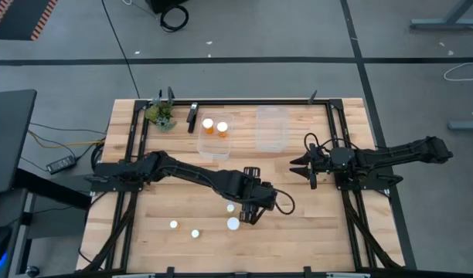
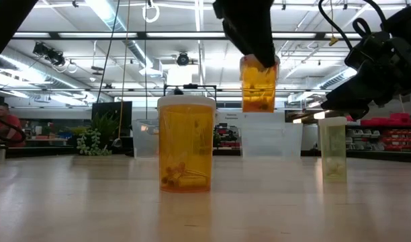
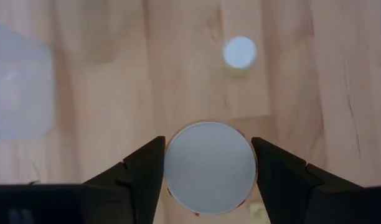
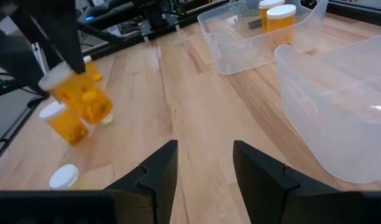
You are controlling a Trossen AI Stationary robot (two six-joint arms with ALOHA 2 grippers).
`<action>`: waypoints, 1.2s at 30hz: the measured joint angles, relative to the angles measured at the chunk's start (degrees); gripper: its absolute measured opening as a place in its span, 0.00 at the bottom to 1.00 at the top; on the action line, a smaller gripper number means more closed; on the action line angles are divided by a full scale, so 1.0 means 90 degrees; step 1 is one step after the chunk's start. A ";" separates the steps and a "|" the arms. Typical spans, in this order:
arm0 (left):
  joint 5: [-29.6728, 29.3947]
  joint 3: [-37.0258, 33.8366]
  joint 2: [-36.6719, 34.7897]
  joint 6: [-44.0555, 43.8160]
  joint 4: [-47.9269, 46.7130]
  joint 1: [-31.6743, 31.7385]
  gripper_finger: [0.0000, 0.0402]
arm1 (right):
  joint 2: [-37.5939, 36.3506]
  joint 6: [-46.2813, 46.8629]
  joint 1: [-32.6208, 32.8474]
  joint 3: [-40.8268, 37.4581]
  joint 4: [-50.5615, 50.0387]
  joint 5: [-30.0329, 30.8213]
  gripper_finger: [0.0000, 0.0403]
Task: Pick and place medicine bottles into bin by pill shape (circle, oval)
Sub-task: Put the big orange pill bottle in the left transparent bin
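A: While lifted above the tabletop, orange bottle clamped in left tool, near front centre.

B: Right tool spread apart, idle beside two bins.

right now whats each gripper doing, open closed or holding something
Left gripper: closed on an orange medicine bottle, lifted off the table.
Right gripper: open, holding nothing, near the empty bin.
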 joint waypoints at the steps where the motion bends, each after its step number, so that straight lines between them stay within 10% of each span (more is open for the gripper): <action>1: -0.0073 0.0000 -0.0060 0.0028 -0.0018 0.0020 0.56 | -0.0002 0.0000 0.0000 0.0000 0.0000 -0.0002 0.40; 36: -0.1270 -0.0002 -0.0576 0.0090 -0.2504 0.1752 0.55 | 0.0000 0.0000 0.0000 0.0000 0.0007 -0.0002 0.40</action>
